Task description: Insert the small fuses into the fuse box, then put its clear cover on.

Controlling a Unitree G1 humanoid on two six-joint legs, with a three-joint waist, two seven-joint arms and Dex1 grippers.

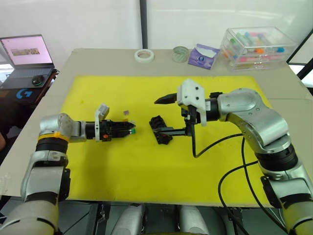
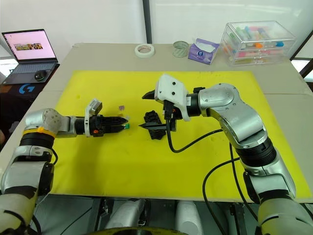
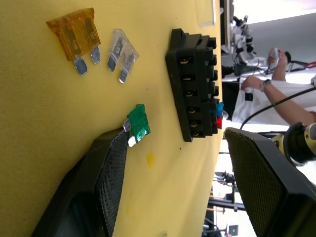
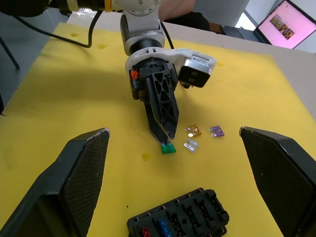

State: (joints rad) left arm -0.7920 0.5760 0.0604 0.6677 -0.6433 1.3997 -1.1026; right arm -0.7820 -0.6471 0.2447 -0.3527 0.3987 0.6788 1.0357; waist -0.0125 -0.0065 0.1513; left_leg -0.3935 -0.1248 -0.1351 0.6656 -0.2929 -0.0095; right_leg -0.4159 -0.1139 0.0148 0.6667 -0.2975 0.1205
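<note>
Left gripper (image 4: 168, 140) first: my view from the other wrist shows its two black fingers part open, and a green fuse (image 3: 138, 124) sits right at one tip, low over the yellow mat (image 1: 122, 166). The fuse is not pinched between them (the left wrist camera shows it against one pad, with the other finger well apart from it).

Just beyond the green one, three loose fuses lie flat on the mat: an amber fuse (image 3: 75, 33), a clear fuse (image 3: 122, 52) beside it, and a purple fuse (image 4: 216, 131) a little further off.

Next comes the fuse box (image 1: 160, 129), black, lying between my two arms. A red fuse (image 4: 145, 231) and a blue fuse (image 4: 161, 227) are already seated at one end of it.

My right gripper (image 1: 167, 115) hovers over the box with its fingers spread wide and nothing between them; the lower finger is well above the box.

At the table's far edge stands a clear storage box (image 1: 257, 45) of coloured tubes.
</note>
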